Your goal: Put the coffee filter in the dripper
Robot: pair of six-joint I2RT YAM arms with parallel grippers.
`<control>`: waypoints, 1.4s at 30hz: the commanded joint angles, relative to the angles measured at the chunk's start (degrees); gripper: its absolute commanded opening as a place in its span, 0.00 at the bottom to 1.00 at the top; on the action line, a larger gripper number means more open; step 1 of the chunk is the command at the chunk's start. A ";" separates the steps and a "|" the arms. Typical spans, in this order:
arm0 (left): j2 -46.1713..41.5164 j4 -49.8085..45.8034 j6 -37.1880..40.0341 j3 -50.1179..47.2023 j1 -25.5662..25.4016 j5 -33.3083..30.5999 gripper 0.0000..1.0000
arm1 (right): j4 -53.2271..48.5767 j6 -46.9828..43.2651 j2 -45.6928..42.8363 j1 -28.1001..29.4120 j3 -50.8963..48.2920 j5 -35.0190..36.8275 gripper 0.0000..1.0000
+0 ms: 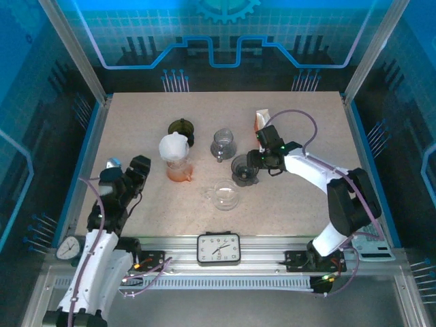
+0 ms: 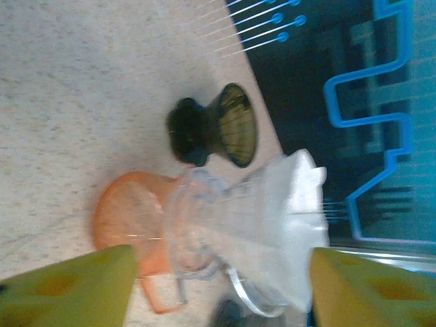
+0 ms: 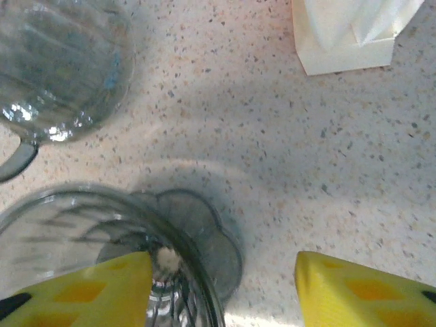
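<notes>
A white paper coffee filter (image 1: 173, 146) (image 2: 286, 211) sits in a clear dripper (image 2: 197, 225) on an orange base (image 1: 179, 174) (image 2: 126, 211). My left gripper (image 1: 136, 169) (image 2: 223, 272) is open just short of them. Its fingers (image 2: 75, 286) are apart and touch neither filter nor dripper. My right gripper (image 1: 253, 162) (image 3: 223, 272) is open over a smoky grey dripper (image 1: 243, 169) (image 3: 102, 238). One finger (image 3: 102, 289) is inside its rim and the other is outside, above the table.
A dark dripper (image 1: 181, 128) (image 2: 218, 126) lies behind the filter. A clear glass carafe (image 1: 223, 144) (image 3: 61, 68) and a clear glass bowl (image 1: 226, 195) stand mid-table. A filter box (image 1: 262, 120) (image 3: 347, 34) is beyond the right gripper. A clock (image 1: 219, 248) sits at the near edge.
</notes>
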 commanded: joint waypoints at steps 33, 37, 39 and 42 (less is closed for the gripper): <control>12.26 -8.22 22.93 21.72 -9.15 16.99 0.99 | -16.01 0.12 -20.49 7.76 2.47 -12.73 0.00; 11.74 -8.31 22.60 20.82 -9.09 16.90 0.99 | -15.14 1.19 -17.42 11.55 4.66 -13.78 0.00; 11.52 -8.55 22.60 20.52 -9.09 16.75 0.99 | -13.86 1.72 -15.92 12.54 5.37 -14.42 0.00; 11.37 -9.08 22.80 20.53 -9.11 16.81 0.99 | -12.90 2.11 -13.55 13.71 6.64 -14.91 0.00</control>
